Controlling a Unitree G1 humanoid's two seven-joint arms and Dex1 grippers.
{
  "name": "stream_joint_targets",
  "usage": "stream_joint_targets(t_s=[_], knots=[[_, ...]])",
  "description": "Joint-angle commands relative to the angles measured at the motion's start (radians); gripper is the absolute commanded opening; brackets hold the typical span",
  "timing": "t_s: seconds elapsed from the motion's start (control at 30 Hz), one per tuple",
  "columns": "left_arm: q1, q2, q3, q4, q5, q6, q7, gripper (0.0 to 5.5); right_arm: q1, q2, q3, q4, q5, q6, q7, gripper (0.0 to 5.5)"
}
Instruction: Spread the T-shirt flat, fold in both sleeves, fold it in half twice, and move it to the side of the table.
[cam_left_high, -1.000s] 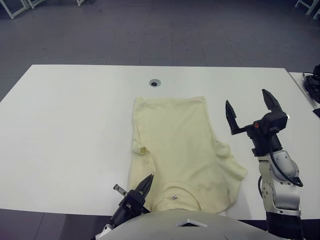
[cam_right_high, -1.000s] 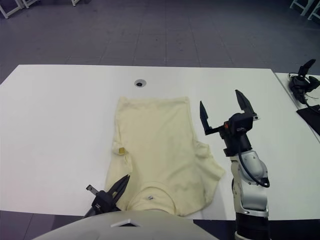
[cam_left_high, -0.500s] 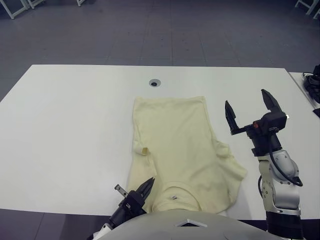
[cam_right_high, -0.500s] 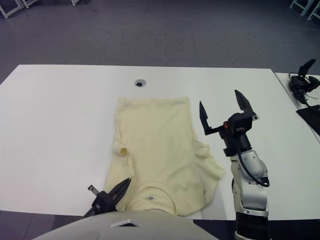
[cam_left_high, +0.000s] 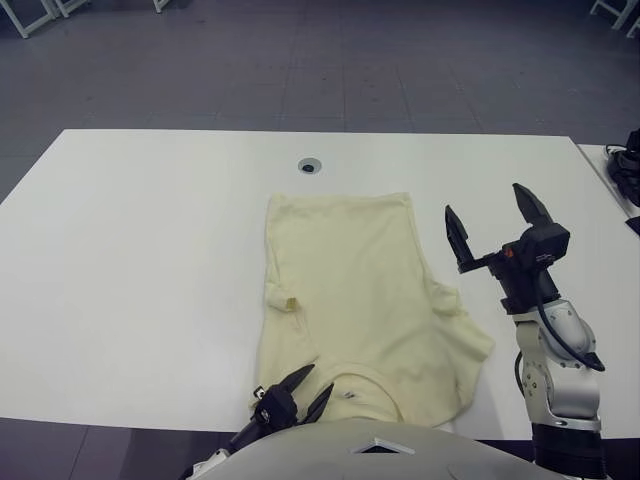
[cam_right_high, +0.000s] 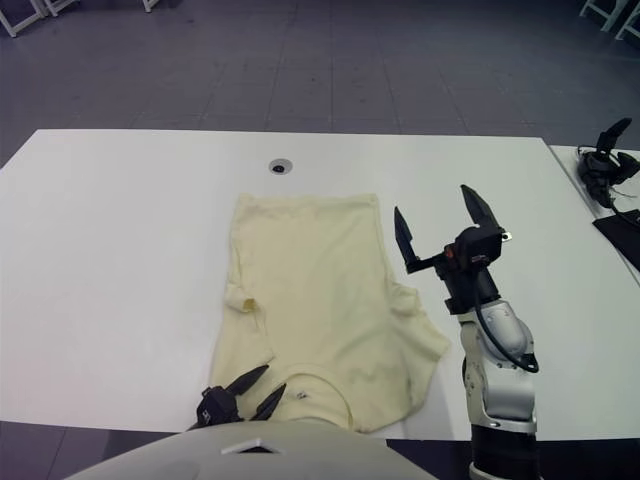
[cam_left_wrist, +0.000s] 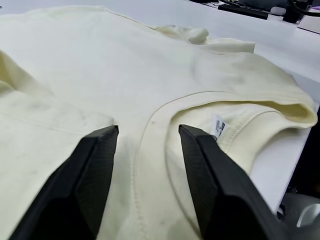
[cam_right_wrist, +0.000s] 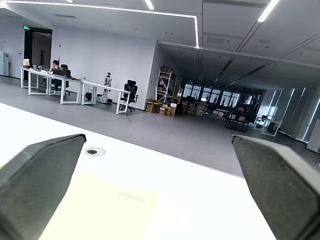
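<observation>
The T-shirt (cam_left_high: 350, 290) lies lengthwise on the white surface (cam_left_high: 130, 250), hem toward 12 o'clock just short of a small round grommet (cam_left_high: 310, 165) and collar (cam_left_wrist: 150, 125) at 6 o'clock by the near edge. Its left side looks tucked in along a straight edge with a small tab (cam_left_high: 288, 301) at 9 o'clock. The right sleeve (cam_left_high: 468, 345) juts out rumpled at about 4 o'clock, so the sleeve-folding step appears half done. The left jaws are spread and sit low over the cloth at 6 o'clock, straddling the collar seam and pinching nothing. The right jaws are spread wide and held above the surface at 3 o'clock, just beside the shirt's right edge. The next move likely calls for the right jaws to drop onto the sleeve's outer edge, pinch it, and carry it toward 9 o'clock across the body while the collar end keeps flat.
</observation>
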Motion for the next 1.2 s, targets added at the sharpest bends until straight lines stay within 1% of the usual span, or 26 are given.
stream_joint_targets(t_s=[0.03,0.1,0.2,0.3,0.37,0.43,0.53,0.7,0.97,1.2], knots=[[-0.039,0.025,0.159,-0.212,-0.226,0.006,-0.002,2.54,0.059,-0.083,-0.113,0.029,0.333,0.223,0.170,5.40],[-0.085,0.008,0.256,-0.262,-0.334,0.048,0.033,2.58,0.104,-0.142,-0.175,0.067,0.473,0.315,0.298,5.40],[-0.154,-0.017,0.398,-0.290,-0.470,0.089,0.098,2.59,0.179,-0.232,-0.248,0.121,0.569,0.393,0.481,5.40],[-0.231,-0.038,0.533,-0.232,-0.464,0.092,0.189,2.60,0.228,-0.303,-0.284,0.216,0.574,0.446,0.595,5.40],[-0.245,-0.034,0.572,-0.188,-0.406,0.090,0.208,2.60,0.256,-0.347,-0.267,0.274,0.517,0.444,0.649,5.40],[-0.244,-0.028,0.584,-0.174,-0.370,0.088,0.210,2.60,0.285,-0.393,-0.233,0.309,0.436,0.420,0.691,5.40],[-0.241,-0.030,0.584,-0.176,-0.358,0.082,0.213,2.60,0.310,-0.432,-0.197,0.322,0.372,0.399,0.729,5.40],[-0.230,-0.037,0.579,-0.186,-0.338,0.074,0.217,2.60,0.311,-0.447,-0.192,0.383,0.319,0.368,0.755,5.40],[-0.230,-0.035,0.607,-0.212,-0.338,0.074,0.234,2.60,0.330,-0.466,-0.158,0.391,0.197,0.324,0.760,5.40],[-0.220,-0.047,0.581,-0.209,-0.334,0.078,0.231,2.60,0.322,-0.457,-0.149,0.362,0.155,0.329,0.743,4.28]])
